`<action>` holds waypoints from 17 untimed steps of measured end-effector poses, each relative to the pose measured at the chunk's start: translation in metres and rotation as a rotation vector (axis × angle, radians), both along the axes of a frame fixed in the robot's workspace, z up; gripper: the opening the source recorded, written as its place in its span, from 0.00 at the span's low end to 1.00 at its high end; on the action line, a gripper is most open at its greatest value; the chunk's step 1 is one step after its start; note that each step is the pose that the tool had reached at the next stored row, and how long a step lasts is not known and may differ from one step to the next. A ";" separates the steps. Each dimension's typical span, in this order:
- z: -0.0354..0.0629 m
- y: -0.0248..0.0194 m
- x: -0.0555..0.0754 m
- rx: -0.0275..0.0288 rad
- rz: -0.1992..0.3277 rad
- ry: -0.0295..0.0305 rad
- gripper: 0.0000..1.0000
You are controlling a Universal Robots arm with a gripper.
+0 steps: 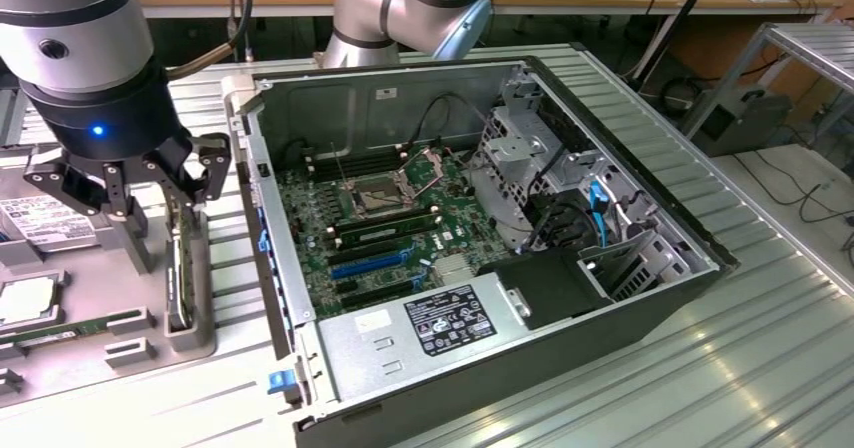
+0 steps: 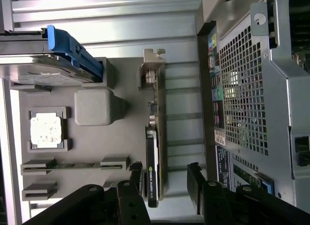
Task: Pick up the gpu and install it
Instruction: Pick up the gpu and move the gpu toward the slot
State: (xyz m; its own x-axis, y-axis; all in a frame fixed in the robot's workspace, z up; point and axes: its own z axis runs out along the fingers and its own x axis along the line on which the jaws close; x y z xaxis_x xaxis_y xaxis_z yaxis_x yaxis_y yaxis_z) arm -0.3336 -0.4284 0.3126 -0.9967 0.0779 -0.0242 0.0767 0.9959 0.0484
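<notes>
Gripper (image 2: 166, 186) spread, straddling the gpu (image 2: 156, 138), which stands on edge in the grey tray (image 2: 126, 138) at the exterior view's left of the computer case (image 1: 387, 98); card sits off-centre between fingers, so centre before closing.

Ribbed metal tabletop (image 1: 761, 368) — wooden workbench (image 1: 561, 0) behind; metal rack (image 1: 814, 38), grey floor (image 1: 781, 173) at exterior view's right.

The ribbed metal bench (image 1: 761, 368) carried an open computer case (image 1: 387, 98) laid on its side, its far end near the bench's far edge, and just beside it, toward the edge at the exterior view's left, a grey parts tray (image 1: 80, 368) resting flat.
</notes>
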 end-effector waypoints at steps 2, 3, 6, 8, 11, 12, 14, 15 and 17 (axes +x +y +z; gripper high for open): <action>-0.0007 0.0000 0.000 -0.0002 0.000 0.0002 0.50; -0.0012 0.0000 0.000 -0.0001 0.000 0.0000 0.50; -0.0022 0.0000 0.000 -0.0001 0.000 0.0000 0.50; -0.0025 0.0000 0.000 -0.0001 0.000 0.0001 0.50; -0.0026 0.0000 0.000 -0.0001 0.000 0.0000 0.50; -0.0029 0.0000 0.000 0.0000 0.000 -0.0001 0.50; -0.0037 0.0000 0.000 0.0001 0.000 0.0000 0.50; -0.0042 0.0000 -0.001 0.0000 0.000 0.0000 0.50; -0.0055 0.0000 -0.001 0.0000 0.000 0.0000 0.50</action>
State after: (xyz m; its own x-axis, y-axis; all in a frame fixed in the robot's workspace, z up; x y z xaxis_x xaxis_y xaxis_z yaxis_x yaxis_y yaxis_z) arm -0.3341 -0.4284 0.3071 -0.9967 0.0779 -0.0242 0.0767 0.9959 0.0484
